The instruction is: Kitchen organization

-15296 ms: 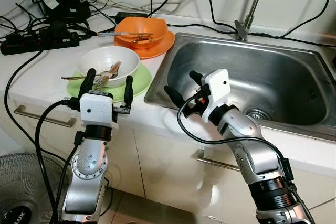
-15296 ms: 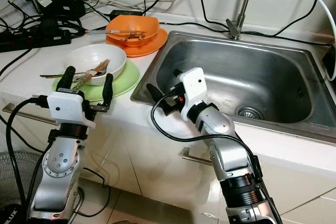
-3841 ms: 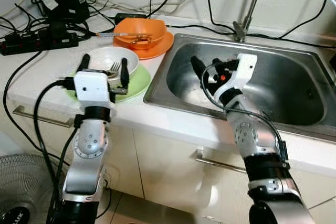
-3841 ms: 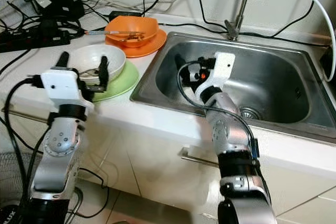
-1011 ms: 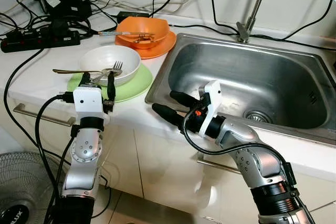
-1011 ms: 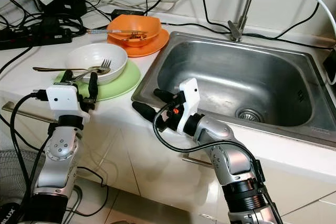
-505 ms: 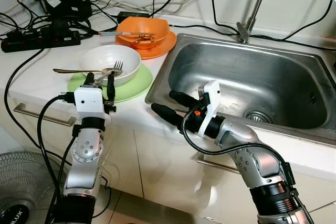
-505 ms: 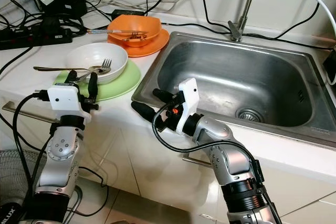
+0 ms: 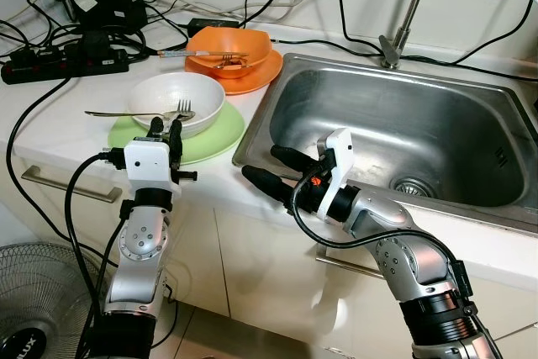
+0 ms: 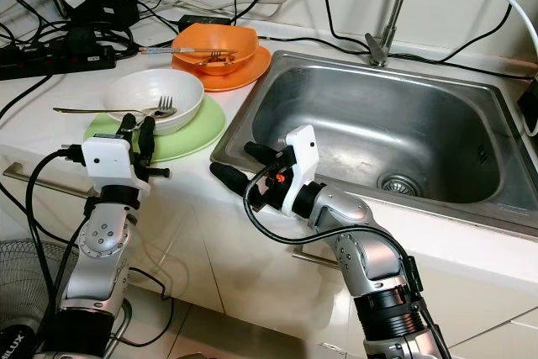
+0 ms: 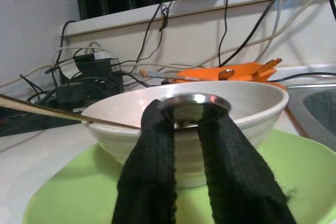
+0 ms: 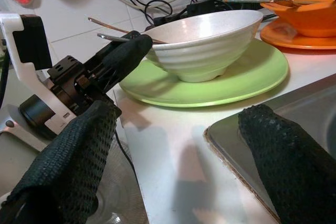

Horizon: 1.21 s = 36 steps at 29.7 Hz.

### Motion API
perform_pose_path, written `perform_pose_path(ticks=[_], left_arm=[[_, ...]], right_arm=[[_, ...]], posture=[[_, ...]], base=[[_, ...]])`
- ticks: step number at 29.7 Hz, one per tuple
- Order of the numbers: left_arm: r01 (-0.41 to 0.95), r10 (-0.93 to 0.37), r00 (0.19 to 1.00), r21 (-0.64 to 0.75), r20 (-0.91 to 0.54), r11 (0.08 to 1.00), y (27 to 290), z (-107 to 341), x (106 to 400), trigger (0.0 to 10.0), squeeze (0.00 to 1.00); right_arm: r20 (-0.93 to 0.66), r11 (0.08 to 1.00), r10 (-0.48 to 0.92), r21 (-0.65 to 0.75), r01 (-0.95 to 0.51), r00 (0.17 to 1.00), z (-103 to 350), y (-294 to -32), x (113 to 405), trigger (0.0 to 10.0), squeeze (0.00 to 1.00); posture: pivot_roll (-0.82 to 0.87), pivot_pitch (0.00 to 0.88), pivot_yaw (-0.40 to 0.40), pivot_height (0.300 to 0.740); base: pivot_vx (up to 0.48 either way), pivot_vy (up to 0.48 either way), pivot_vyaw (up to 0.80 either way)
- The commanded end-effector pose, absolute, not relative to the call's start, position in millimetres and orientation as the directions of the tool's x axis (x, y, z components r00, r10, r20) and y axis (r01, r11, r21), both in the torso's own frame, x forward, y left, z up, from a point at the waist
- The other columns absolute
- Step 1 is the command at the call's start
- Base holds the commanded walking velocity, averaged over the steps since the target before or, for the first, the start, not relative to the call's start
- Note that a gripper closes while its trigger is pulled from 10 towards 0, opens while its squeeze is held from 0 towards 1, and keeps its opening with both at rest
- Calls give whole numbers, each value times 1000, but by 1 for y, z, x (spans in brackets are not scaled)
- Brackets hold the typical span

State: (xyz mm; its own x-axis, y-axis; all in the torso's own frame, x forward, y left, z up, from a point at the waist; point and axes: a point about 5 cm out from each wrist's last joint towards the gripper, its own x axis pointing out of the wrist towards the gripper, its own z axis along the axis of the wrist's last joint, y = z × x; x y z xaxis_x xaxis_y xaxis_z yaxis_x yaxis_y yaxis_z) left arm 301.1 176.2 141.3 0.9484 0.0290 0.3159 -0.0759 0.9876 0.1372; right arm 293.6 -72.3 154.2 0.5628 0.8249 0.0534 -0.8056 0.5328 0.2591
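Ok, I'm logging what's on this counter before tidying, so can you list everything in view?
White bowl: one, white, on the green plate.
Green plate: one, light green, on the counter left of the sink.
Fork: one, metal, in the white bowl.
Long utensil: one, metal, handle sticking out over the bowl's left rim.
Orange bowl: one, orange, on the orange plate behind, cutlery inside.
Orange plate: one, orange, beside the sink's back corner.
Sink: one, steel, right of the dishes.
Tap: one, metal, behind the sink.
Power strip: one, black, back left among cables.
Fan: one, on the floor, lower left.
Left hand: fingers closed at the white bowl's near rim.
Right hand: open, at the sink's front left edge.
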Motion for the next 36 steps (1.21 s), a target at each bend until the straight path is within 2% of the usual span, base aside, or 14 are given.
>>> perform_pose_path(ticks=[1, 25, 36], left_arm=[[-55, 8, 949, 143, 315, 988, 173, 142, 304, 0, 0], [-53, -8, 938, 168, 346, 984, 171, 146, 305, 0, 0], [-51, -96, 851, 262, 517, 964, 154, 187, 302, 0, 0]], right_arm=[[59, 527, 829, 247, -813, 556, 158, -72, 294, 10000, 0], [60, 530, 826, 250, -810, 560, 158, -72, 295, 10000, 0], [58, 529, 828, 253, -810, 558, 157, -71, 294, 10000, 0]], posture=[[-81, 0, 0, 740], [-87, 0, -1, 740], [-83, 0, -5, 740]], base=[[0, 0, 0], [0, 0, 0], [0, 0, 0]])
